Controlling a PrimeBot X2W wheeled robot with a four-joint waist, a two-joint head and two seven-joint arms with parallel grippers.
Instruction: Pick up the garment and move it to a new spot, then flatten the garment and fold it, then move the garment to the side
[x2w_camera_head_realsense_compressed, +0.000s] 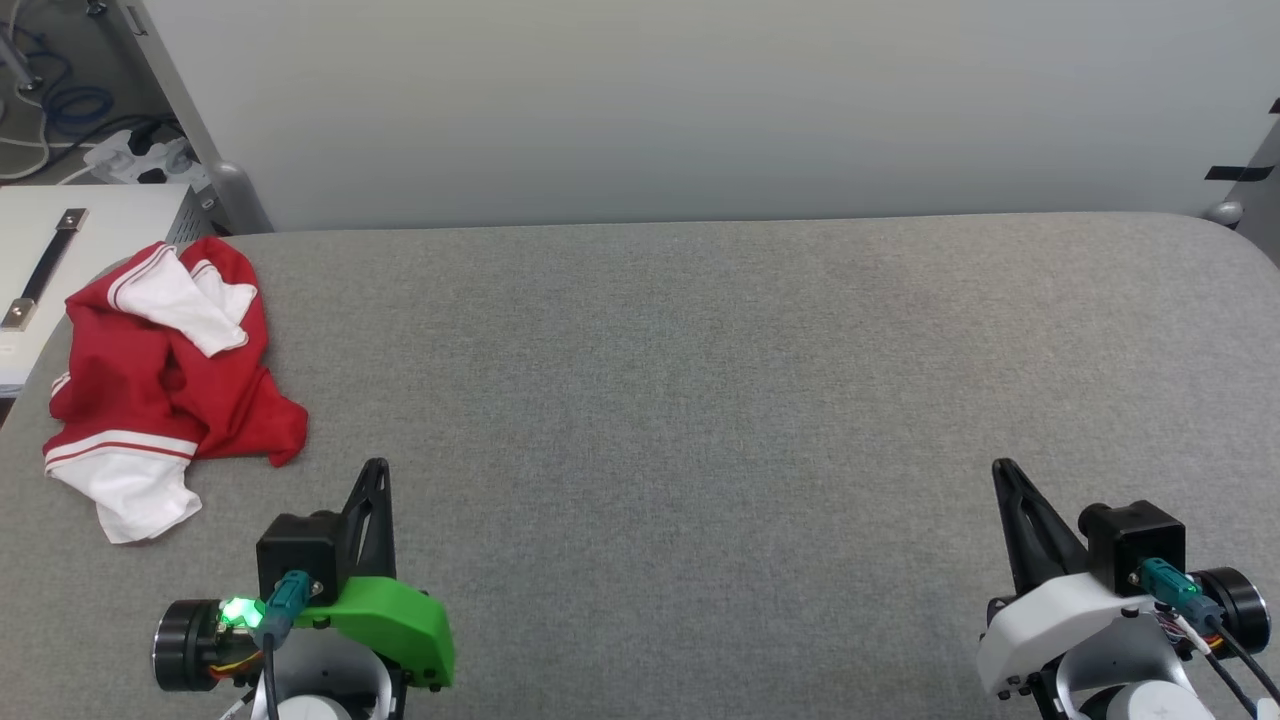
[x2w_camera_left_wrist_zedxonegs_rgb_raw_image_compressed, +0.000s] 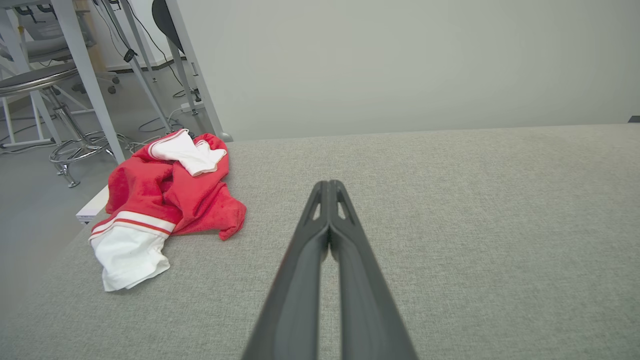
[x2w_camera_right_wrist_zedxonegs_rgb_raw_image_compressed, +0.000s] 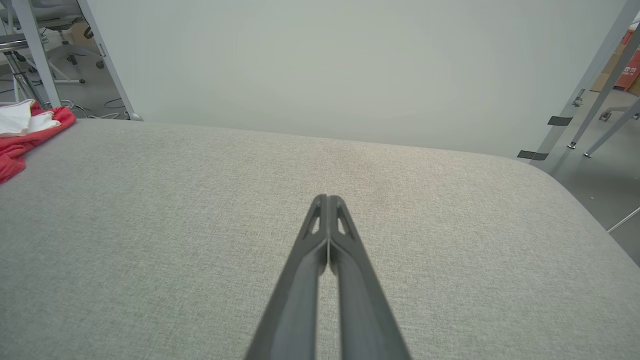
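The shirt (x2w_camera_head_realsense_compressed: 165, 370) lies crumpled at the left edge of the desk (x2w_camera_head_realsense_compressed: 700, 400), untouched, so you hold the left tool (x2w_camera_head_realsense_compressed: 375, 468) and right tool (x2w_camera_head_realsense_compressed: 1003, 470) low at the near side, each pinched together on nothing, presumably a start pose; the left tool sits nearer.

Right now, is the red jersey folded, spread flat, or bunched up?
Bunched up. The red jersey lies in a crumpled heap at the left edge of the grey table, fabric creased and overlapping, one white sleeve twisted outward.
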